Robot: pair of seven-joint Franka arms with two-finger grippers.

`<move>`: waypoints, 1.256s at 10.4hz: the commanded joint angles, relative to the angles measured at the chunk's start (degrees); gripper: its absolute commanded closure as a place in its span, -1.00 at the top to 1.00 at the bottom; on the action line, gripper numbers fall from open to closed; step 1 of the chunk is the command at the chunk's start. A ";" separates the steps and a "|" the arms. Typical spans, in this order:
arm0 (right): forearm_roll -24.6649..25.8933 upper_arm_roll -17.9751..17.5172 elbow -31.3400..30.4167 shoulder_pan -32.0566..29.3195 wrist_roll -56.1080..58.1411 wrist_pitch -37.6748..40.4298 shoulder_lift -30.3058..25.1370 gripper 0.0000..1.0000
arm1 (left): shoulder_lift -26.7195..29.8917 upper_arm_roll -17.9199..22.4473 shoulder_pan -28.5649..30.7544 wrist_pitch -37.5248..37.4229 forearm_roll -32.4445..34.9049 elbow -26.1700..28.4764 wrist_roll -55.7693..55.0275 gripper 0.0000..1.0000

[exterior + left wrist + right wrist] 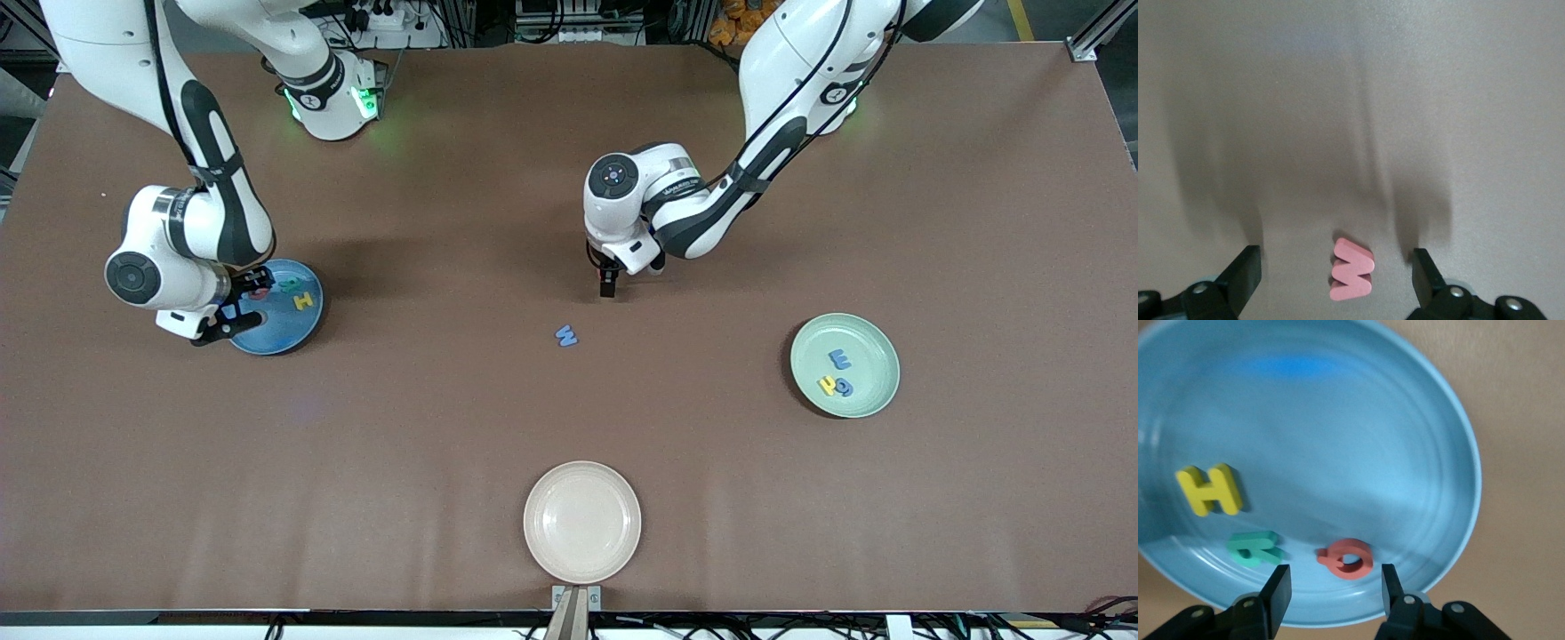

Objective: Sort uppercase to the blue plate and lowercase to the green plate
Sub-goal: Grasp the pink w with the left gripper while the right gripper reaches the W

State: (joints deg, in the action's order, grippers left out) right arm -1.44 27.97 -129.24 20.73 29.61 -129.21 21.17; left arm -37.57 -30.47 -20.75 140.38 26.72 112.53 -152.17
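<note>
The cream-white plate (581, 522) sits at the table's near edge. Farther back, the blue W (566, 336) lies alone on open table. The green plate (845, 364) holds three letters. The left gripper (608, 283) hangs wide open, empty, astride the red w (1351, 269). Over the blue plate (276, 333), the right gripper (1333, 592) stands part-open, empty, above the red Q (1346, 557), beside the teal R (1255, 548) and yellow H (1209, 489).

The sky-blue plate (1441, 407) at the right arm's end held a yellow H (1209, 489), teal R (1255, 548) and red Q (1346, 557), all flat. The mint-green plate (876, 351) held a blue E-like letter (839, 359), yellow h (828, 385) and blue g (844, 388). A blue W (566, 336) and a red w (1351, 269) lay flat on the table mid-way.
</note>
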 commanded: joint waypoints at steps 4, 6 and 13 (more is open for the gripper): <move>-1.90 -8.53 5.22 1.42 -13.77 6.88 -3.23 0.25 | -0.31 0.23 -0.17 2.88 2.80 1.11 -2.08 1.00; -1.90 -11.52 7.23 1.50 -17.81 6.17 -3.68 0.24 | -0.40 0.32 -0.17 2.97 2.81 1.11 -2.17 1.00; -4.98 -27.61 12.41 3.60 -47.93 -3.58 -0.27 0.11 | 0.12 1.38 0.09 2.71 2.90 0.76 -4.10 -1.00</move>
State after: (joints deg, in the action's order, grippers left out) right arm -5.76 2.36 -119.01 23.75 -12.98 -131.37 19.11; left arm -37.37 -29.67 -20.70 142.80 27.87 112.64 -154.49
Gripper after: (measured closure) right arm 0.423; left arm 0.674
